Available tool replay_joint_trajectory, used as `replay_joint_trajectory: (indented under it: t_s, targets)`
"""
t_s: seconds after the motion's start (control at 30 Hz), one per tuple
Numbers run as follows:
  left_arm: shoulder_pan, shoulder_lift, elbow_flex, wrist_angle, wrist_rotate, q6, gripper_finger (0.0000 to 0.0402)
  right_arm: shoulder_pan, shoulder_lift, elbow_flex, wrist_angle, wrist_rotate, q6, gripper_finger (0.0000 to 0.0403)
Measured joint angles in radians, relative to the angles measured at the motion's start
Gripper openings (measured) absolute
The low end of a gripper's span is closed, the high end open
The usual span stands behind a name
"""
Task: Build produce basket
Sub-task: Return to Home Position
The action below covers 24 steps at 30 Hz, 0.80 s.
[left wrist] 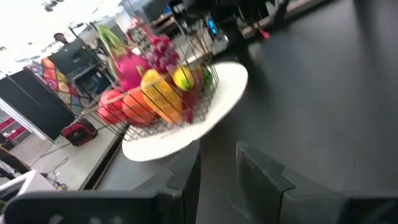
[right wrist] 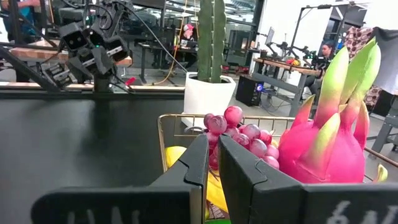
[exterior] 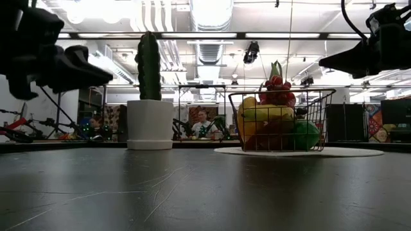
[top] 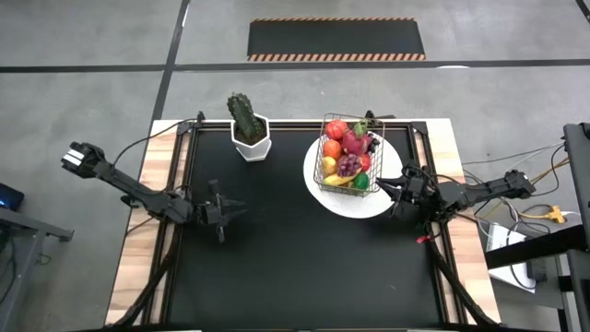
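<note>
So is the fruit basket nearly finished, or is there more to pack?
Looks packed: the basket on the white plate holds grapes, dragon fruit, banana and more, and I see no fruit outside it. Nothing is in hand: the left fingers, over the mat, are open and the right fingers, by the plate, are closed, both empty. Probably only parking the arms remains.

High: overhead, straight down, whole surface (top: 277, 267) and both arms in frame. Low: at surface height, level, facing room; basket (exterior: 282, 120) mid-range at 3 o'clock. Left wrist: past left end effector (left wrist: 217, 152), tilted, basket seen across surface. Right wrist: past right end effector (right wrist: 211, 142), basket close up. Basket shared by all four; cactus (top: 245, 118), 11 o'clock overhead, by three.
</note>
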Motion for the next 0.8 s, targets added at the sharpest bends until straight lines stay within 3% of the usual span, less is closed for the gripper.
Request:
replay_joint_trajectory:
  t_s: [0.8]
  targets:
    - [0.000,0.363,0.000,-0.001,0.001,0.001,0.0086,0.000,0.000,0.000,0.000,0.000,0.000,0.0027]
